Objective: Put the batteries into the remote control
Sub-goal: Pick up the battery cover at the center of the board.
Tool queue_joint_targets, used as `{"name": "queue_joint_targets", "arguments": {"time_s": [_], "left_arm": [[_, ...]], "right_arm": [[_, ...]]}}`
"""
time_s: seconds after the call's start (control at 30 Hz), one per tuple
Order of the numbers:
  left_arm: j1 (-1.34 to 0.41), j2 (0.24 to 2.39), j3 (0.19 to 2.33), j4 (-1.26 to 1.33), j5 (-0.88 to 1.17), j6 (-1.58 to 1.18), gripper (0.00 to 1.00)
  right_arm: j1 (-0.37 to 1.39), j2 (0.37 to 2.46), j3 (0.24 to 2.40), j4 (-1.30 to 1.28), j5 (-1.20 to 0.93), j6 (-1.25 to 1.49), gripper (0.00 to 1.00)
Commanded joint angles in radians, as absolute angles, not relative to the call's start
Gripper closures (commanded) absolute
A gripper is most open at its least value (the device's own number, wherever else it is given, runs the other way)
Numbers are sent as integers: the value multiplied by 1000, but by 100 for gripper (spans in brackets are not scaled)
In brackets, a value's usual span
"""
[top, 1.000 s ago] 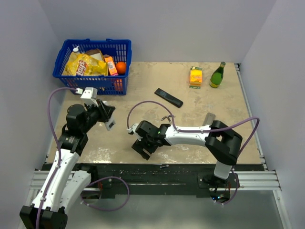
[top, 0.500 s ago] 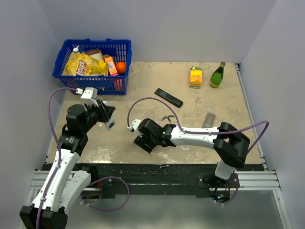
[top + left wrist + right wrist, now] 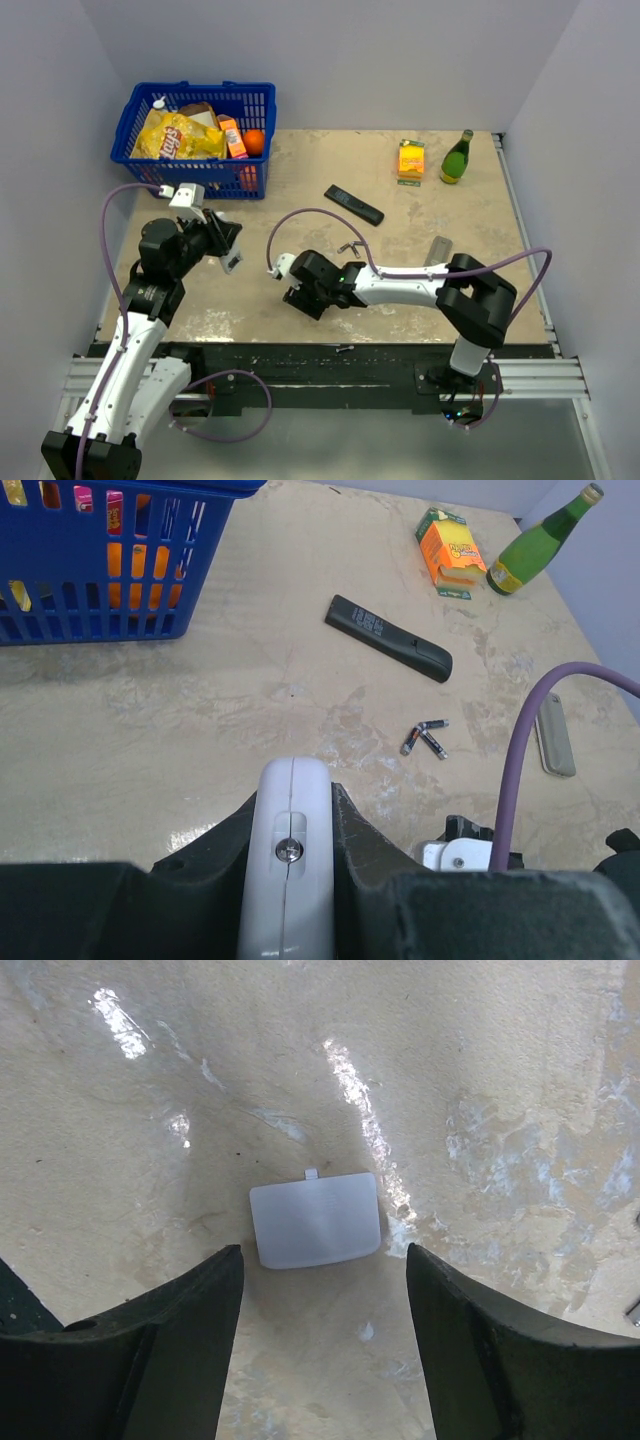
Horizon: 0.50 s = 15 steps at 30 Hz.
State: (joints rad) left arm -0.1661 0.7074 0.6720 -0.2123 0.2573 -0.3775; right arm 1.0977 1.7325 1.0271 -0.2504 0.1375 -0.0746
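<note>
Left wrist: three batteries (image 3: 424, 739), one black remote (image 3: 388, 637)

The top external view looks down from behind over the whole tabletop (image 3: 300, 160). The left wrist view faces across it, sharing the blue basket (image 3: 100, 632); the right wrist view stares straight down, close.

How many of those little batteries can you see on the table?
3. The batteries lie close together on the table, just nearer the arms than the black remote. More may be hidden.
</note>
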Motion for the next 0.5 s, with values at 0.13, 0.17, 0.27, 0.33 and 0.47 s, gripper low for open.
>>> {"name": "queue_joint_targets", "arguments": {"time_s": [0.13, 0.17, 0.27, 0.33, 0.47], "left_arm": [[-169, 701, 669, -192, 264, -362, 100], [-169, 700, 669, -190, 264, -362, 100], [-170, 699, 669, -189, 265, -362, 100], [-170, 699, 669, -189, 267, -362, 100], [-170, 698, 669, -189, 268, -362, 100]], "right_arm": [[1088, 1775, 1072, -273, 100, -92, 34], [1088, 1776, 1074, -276, 95, -95, 34], [1086, 1795, 1088, -290, 86, -98, 37], [1085, 1805, 1095, -296, 75, -103, 38], [1080, 1813, 1103, -321, 66, -104, 42]]}}
